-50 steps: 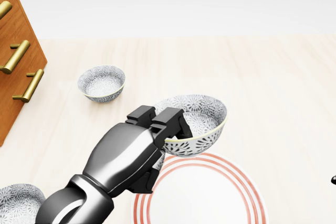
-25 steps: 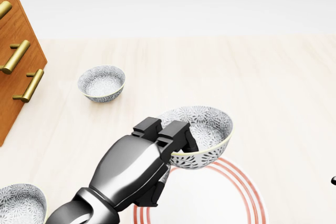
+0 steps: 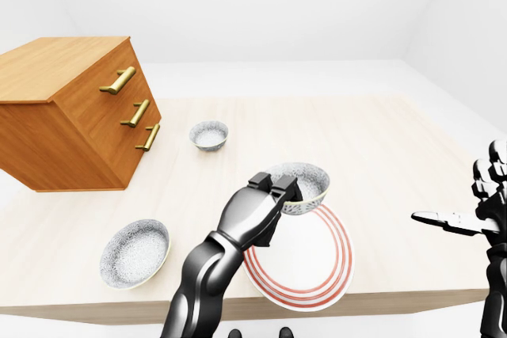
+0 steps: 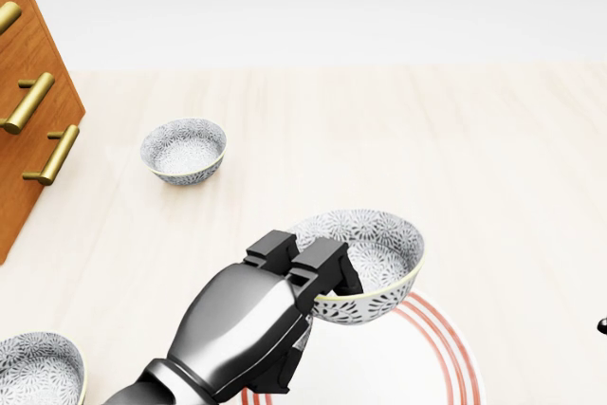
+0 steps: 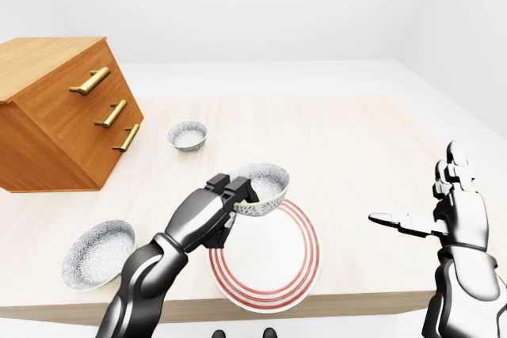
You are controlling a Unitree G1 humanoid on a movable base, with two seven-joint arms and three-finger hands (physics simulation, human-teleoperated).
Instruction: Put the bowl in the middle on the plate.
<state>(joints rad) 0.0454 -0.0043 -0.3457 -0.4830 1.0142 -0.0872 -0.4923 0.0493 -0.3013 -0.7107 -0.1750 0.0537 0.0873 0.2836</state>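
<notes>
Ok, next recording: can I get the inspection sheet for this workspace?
Surface: pale wooden table.
Job's things: patterned bowl held over the red-ringed plate, at its upper-left edge in the left-eye view; contact unclear.
Clutter: second bowl upper left, third bowl lower left, wooden drawer chest at left.
Grippers: left hand shut on the patterned bowl's rim; right hand open, empty, at the right edge.
Cables: nothing seen.
Surroundings: white walls.
</notes>
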